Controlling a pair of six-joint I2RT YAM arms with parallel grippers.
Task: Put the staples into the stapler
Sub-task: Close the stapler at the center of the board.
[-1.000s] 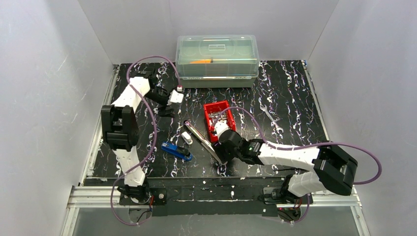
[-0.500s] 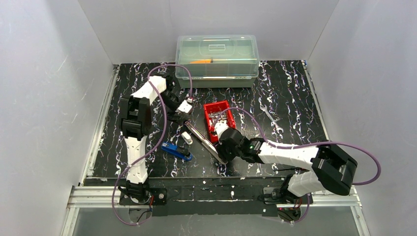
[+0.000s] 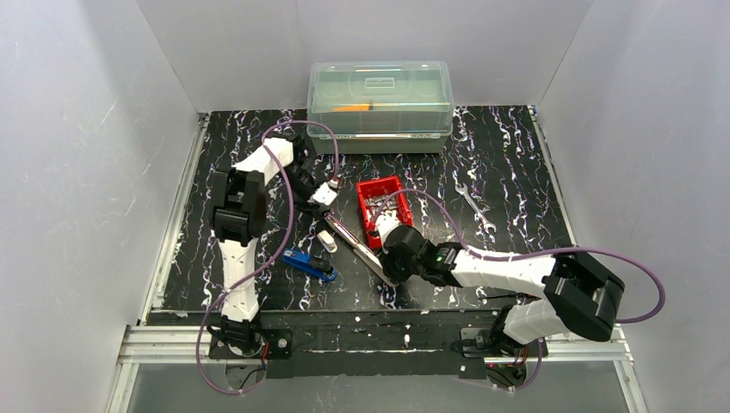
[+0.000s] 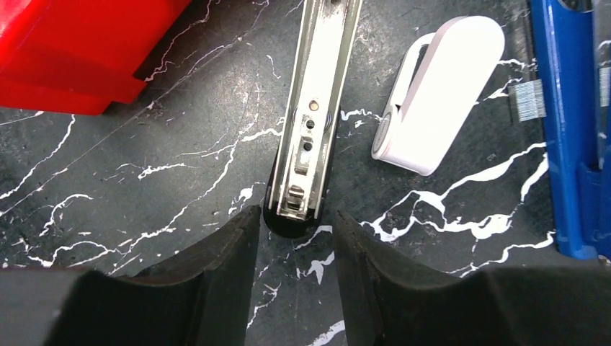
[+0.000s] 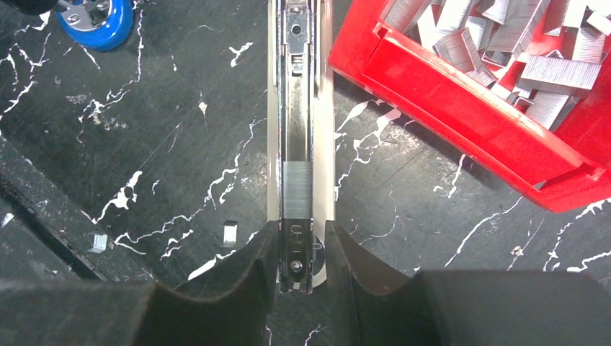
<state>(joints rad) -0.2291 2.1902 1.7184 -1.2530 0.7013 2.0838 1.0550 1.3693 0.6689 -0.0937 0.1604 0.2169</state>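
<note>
While the half-closed left gripper [image 4: 295,215] and right gripper [image 5: 300,225] are bracketing both ends of the open stapler [image 5: 299,108] mid-surface, with actual grip impossible to tell, staples [image 5: 296,189] are sitting in its channel; folding it shut squarely is probably coming next.

On the table [image 3: 516,155], the stapler [image 3: 353,245] lies near the middle, with the bin [image 3: 362,206] holding staples [image 3: 377,203] just right of it, the box [image 3: 380,99] behind it, the wrench [image 3: 474,208] well right, and a small case [image 3: 326,241] and second stapler [image 3: 310,265] just left.
</note>
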